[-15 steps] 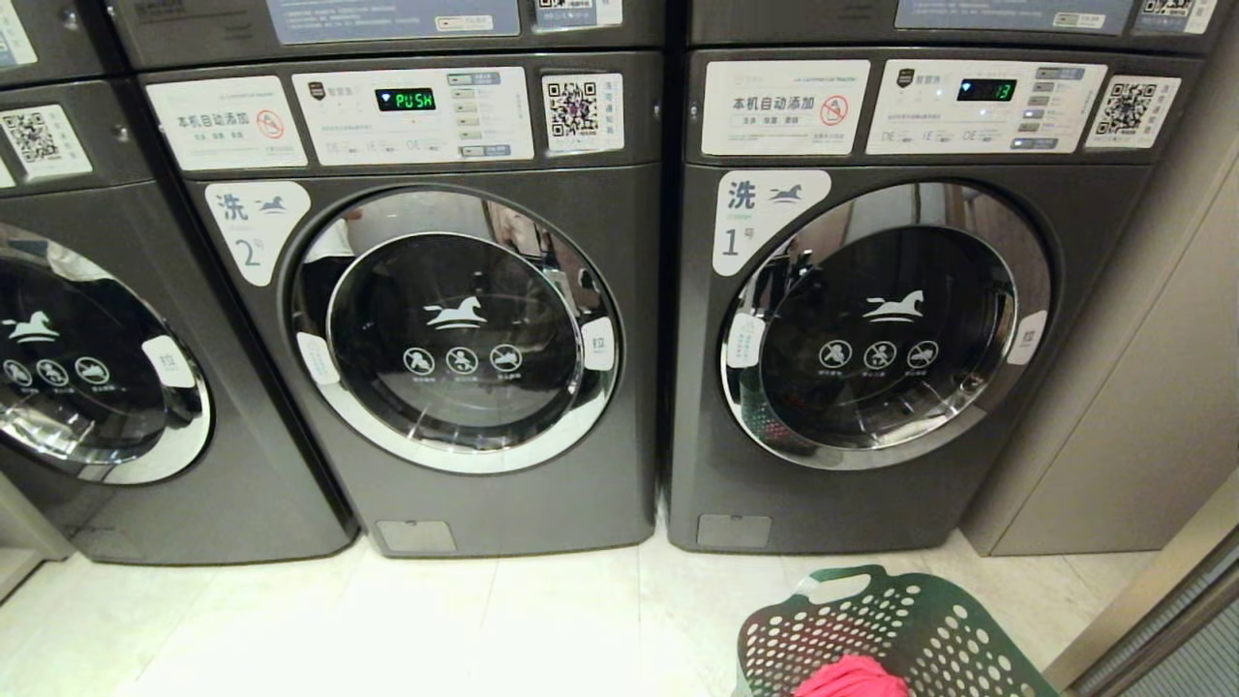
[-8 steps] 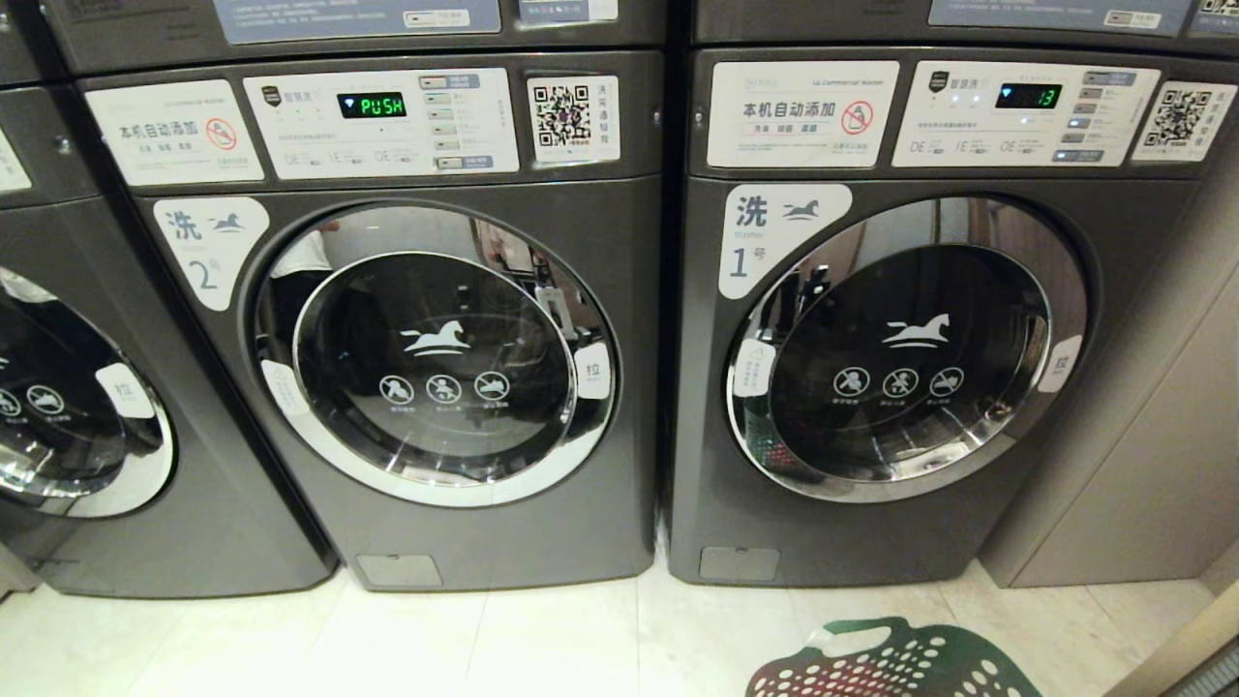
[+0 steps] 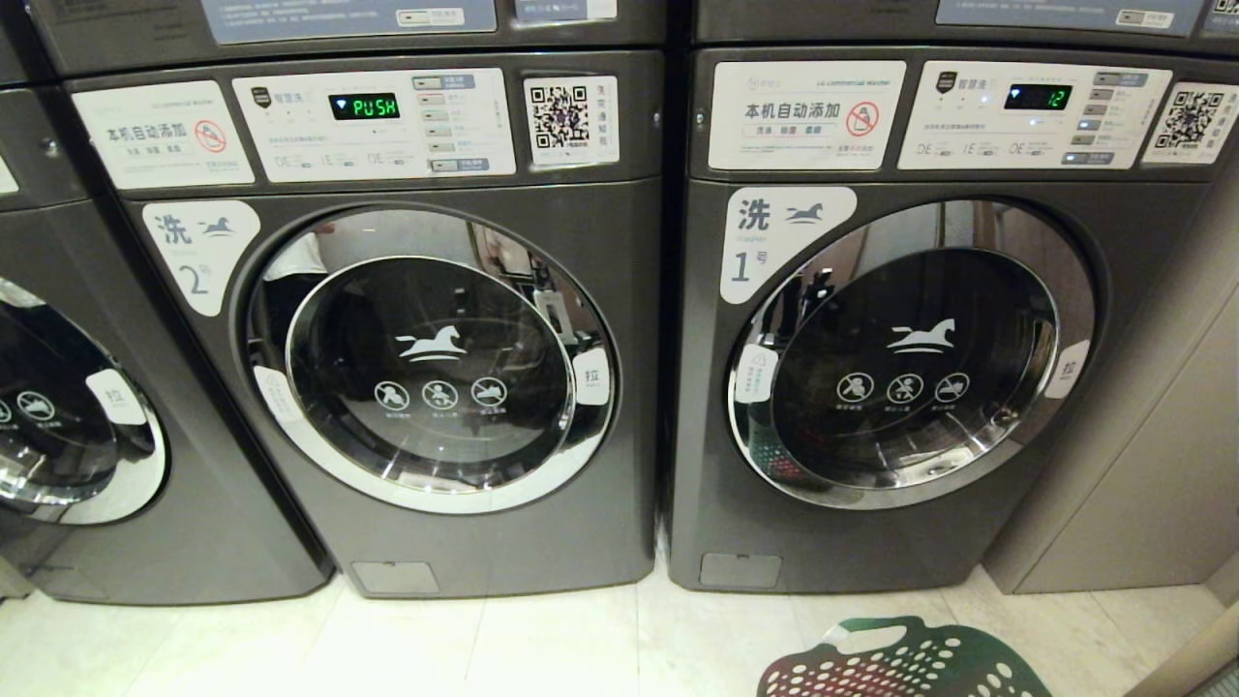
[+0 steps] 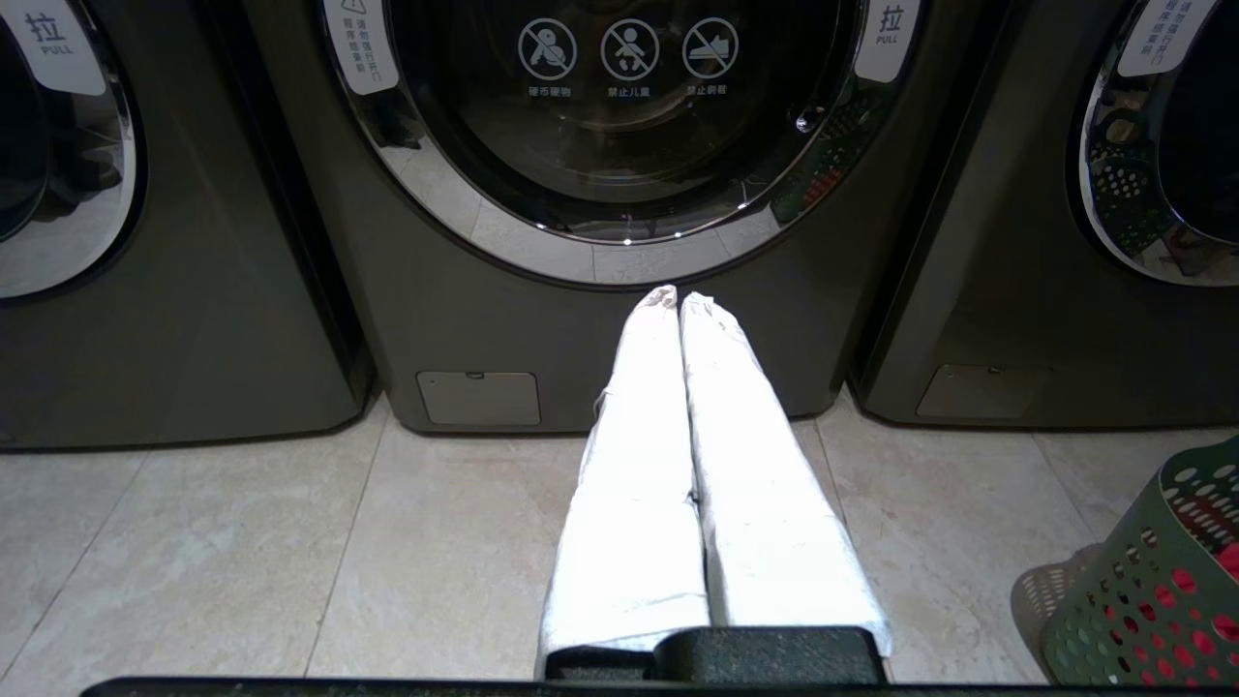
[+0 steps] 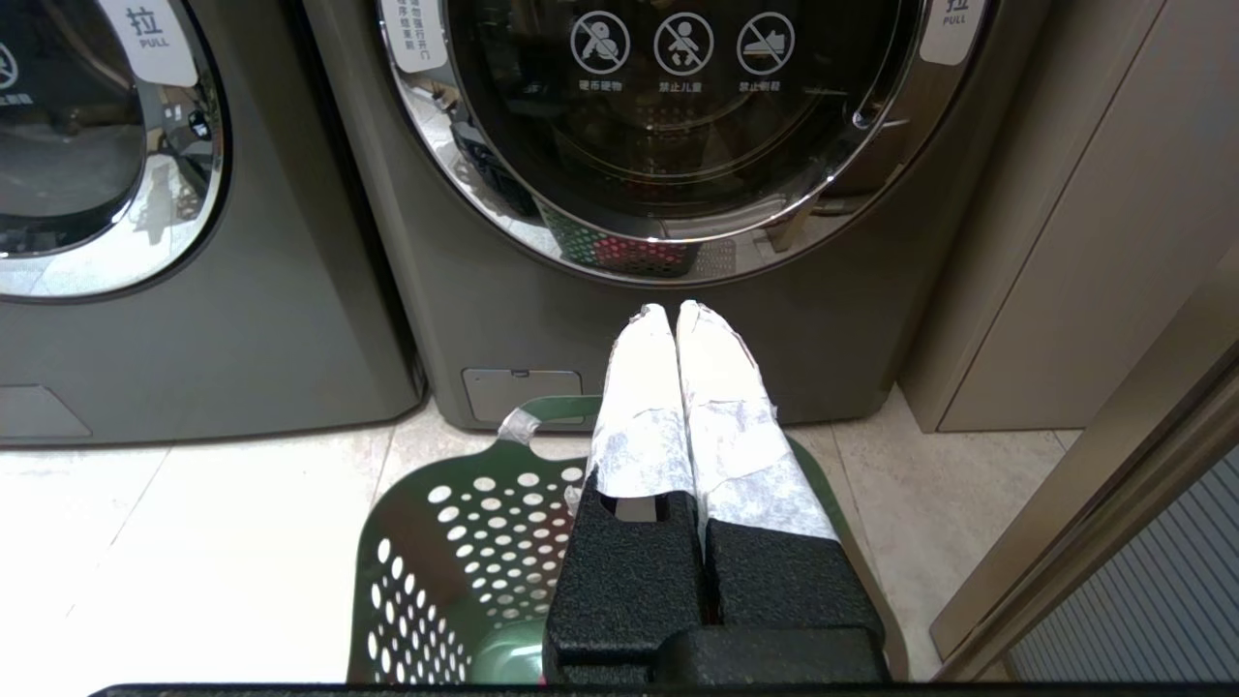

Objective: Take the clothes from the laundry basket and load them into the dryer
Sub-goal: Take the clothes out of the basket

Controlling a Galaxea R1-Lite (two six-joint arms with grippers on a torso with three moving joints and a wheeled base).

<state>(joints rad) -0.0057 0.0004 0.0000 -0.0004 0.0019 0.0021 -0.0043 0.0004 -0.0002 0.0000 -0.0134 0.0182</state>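
Nothing has been loaded: red fabric clothes point(image 4: 1222, 561) are left in the dark green perforated plastic laundry basket point(image 5: 455, 561); both end effectors point(image 4: 678, 300) point(image 5: 675, 312) are clenched empty, machine doors shut.

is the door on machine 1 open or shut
Shut. The round door of machine 1 sits flush in its dark front panel, chrome ring seated all round, with no gap showing.
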